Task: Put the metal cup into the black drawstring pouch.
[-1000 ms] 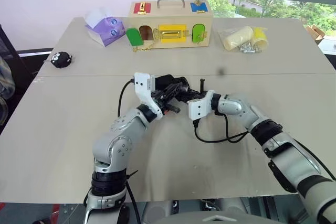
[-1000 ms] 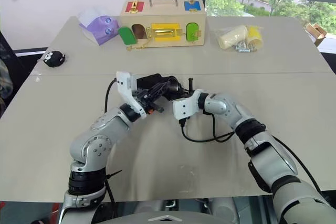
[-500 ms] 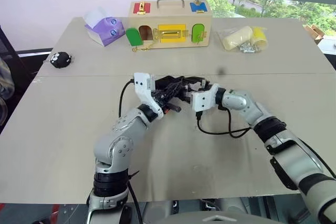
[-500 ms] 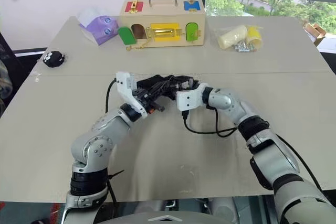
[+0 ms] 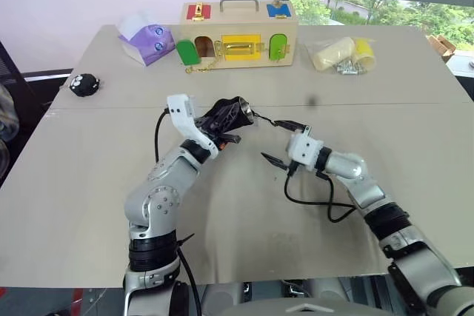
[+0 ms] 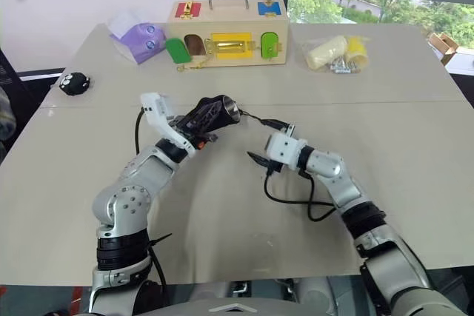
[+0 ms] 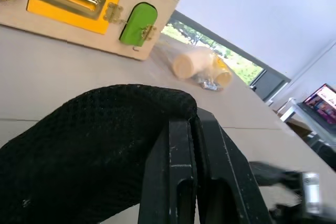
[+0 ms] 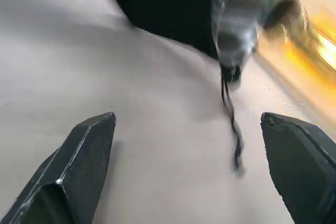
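My left gripper (image 5: 231, 119) was clamped on the black drawstring pouch (image 5: 224, 115), held above the table (image 5: 111, 175), with the metal cup (image 5: 245, 117) showing at its mouth. I judged the cup could slide out if the pouch tipped. To the right, my right gripper (image 5: 276, 142) stood wide open, empty, just beside the pouch cord

One pouch (image 5: 222, 115), one cup (image 5: 245, 115), one latch box (image 5: 240, 33), two claws.

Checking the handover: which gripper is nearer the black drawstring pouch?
Left. The left gripper is shut on the black drawstring pouch; the right gripper is open, a little apart to its right.
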Available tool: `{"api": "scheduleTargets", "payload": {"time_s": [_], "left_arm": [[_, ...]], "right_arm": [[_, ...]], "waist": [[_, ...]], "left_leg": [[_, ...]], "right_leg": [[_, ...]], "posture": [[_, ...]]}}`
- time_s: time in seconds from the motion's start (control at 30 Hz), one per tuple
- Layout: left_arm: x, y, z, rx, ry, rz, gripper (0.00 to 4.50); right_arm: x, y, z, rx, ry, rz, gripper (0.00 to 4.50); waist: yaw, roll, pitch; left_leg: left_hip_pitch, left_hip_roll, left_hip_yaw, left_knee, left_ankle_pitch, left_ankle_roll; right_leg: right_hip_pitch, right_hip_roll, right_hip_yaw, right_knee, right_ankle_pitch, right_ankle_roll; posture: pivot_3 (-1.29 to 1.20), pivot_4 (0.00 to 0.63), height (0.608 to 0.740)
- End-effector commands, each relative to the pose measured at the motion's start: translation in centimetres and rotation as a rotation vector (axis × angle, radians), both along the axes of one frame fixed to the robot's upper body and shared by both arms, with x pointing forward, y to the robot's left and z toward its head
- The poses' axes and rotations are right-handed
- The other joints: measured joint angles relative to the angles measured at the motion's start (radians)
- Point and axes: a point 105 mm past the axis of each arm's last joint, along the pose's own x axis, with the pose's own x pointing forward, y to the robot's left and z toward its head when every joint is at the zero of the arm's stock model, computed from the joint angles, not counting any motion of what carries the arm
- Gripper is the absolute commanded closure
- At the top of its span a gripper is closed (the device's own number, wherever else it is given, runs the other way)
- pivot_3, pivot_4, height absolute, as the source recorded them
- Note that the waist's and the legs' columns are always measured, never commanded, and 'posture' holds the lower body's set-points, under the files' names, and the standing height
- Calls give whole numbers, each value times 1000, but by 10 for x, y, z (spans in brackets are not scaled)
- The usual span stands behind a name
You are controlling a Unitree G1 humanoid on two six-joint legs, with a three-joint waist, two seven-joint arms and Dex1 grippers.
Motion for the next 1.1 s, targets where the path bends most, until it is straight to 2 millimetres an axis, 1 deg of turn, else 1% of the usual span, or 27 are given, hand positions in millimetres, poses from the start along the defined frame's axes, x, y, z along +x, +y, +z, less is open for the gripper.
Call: {"api": "scheduleTargets", "payload": {"time_s": [0.03, 0.1, 0.17, 0.23, 0.3, 0.37, 0.43, 0.53, 0.57, 0.6, 0.73, 0.77, 0.8, 0.87, 0.9, 1.03, 1.1], "left_arm": [[-7, 2, 11, -4, -49, -24, 4500], [-9, 3, 9, 6, -43, -28, 4500], [-10, 3, 7, 12, -40, -32, 4500], [-11, 4, 7, 14, -39, -32, 4500], [-12, 4, 7, 16, -38, -29, 4500], [-12, 4, 7, 18, -38, -27, 4500], [-13, 4, 7, 18, -39, -25, 4500], [-13, 5, 7, 20, -41, -18, 4500], [-13, 6, 7, 20, -41, -15, 4500], [-14, 6, 7, 20, -41, -13, 4500], [-15, 4, 6, 21, -36, -15, 4500], [-16, 3, 6, 22, -35, -17, 4500], [-16, 3, 6, 24, -33, -19, 4500], [-15, 3, 6, 25, -32, -20, 4500], [-15, 3, 6, 26, -32, -20, 4500], [-14, 2, 5, 30, -28, -24, 4500], [-15, 2, 5, 30, -27, -26, 4500]], "right_arm": [[24, 8, 28, 171, 109, -73, 29], [38, 9, 31, 201, 160, -116, 29], [48, 8, 31, 195, 184, -141, 29], [55, 8, 23, 160, 230, -154, 29], [59, 7, 7, 120, 313, -175, 29], [59, 5, -10, 78, 405, -181, 29], [54, 4, -26, 16, 460, -157, 29], [45, 4, -36, -23, 487, -117, 29], [44, 4, -38, -22, 494, -116, 545], [43, 4, -39, -20, 495, -114, 803], [46, 2, -35, -4, 476, -138, 2633], [48, 1, -34, -1, 470, -151, 2913], [50, 0, -33, -1, 463, -165, 3552], [54, -4, -31, -6, 440, -192, 4399], [55, -6, -30, -9, 432, -202, 4462], [60, -17, -24, -24, 382, -242, 4462], [61, -23, -17, -7, 353, -264, 4462]], "waist": [[-4, 0, 0], [-5, 0, 0], [-3, 0, 0], [0, 0, 0], [0, 0, 0], [-3, 0, 0], [-5, 0, 0], [-6, 0, 0], [-6, 0, 0], [-6, 0, 0], [-8, 0, 0], [-8, 0, 0], [-8, 0, 0], [-8, 0, 0], [-8, 0, 0], [-7, 0, 0], [-2, 0, 0]], "left_leg": [[0, 0, 0, 0, 0, 0], [0, 0, 0, 0, 0, 0], [0, 0, 0, 0, 0, 0], [-1, -1, -1, 0, 0, 0], [-2, -1, -1, 0, 0, 0], [-2, -1, -1, -1, 0, 0], [-2, -1, -1, -1, 0, 0], [-1, -1, -1, -1, 0, 0], [-1, -1, -2, -1, 0, 0], [0, -1, -2, -1, 0, 0], [2, -1, -2, -1, 0, 0], [2, -1, -2, -1, 0, 0], [3, -1, -2, -1, 0, 0], [3, -1, -2, -1, 0, 0], [3, -1, -2, -1, 0, 0], [3, -1, -1, -1, 0, 0], [3, -1, -2, -1, 0, 0]], "right_leg": [[0, 0, 0, 0, 0, 0], [0, 0, 0, 1, 0, 0], [0, 0, 0, 1, 0, 0], [0, 0, -1, 0, 0, 0], [0, 0, -1, -2, 0, 0], [0, 0, -2, -3, 0, 0], [0, 0, -1, -3, 0, 0], [0, 0, -2, -2, 0, 0], [0, 0, -2, -2, 0, 0], [1, 0, -2, -2, 0, 0], [3, 0, -1, -1, 0, 0], [3, 0, -1, -1, 0, 0], [3, 0, -1, 0, 0, 0], [3, 0, -1, 0, 0, 0], [3, 0, -1, 0, 0, 0], [3, -1, -1, 1, 0, 0], [3, -1, -1, 1, 0, 0]], "posture": [[0, 150, 740], [0, 150, 740], [0, 150, 740], [0, 150, 740], [0, 150, 740], [0, 150, 740], [0, 150, 740], [0, 150, 740], [0, 150, 740], [0, 150, 740], [0, 150, 740], [0, 150, 740], [0, 150, 740], [0, 150, 740], [0, 150, 740], [0, 150, 740], [0, 150, 740]]}}
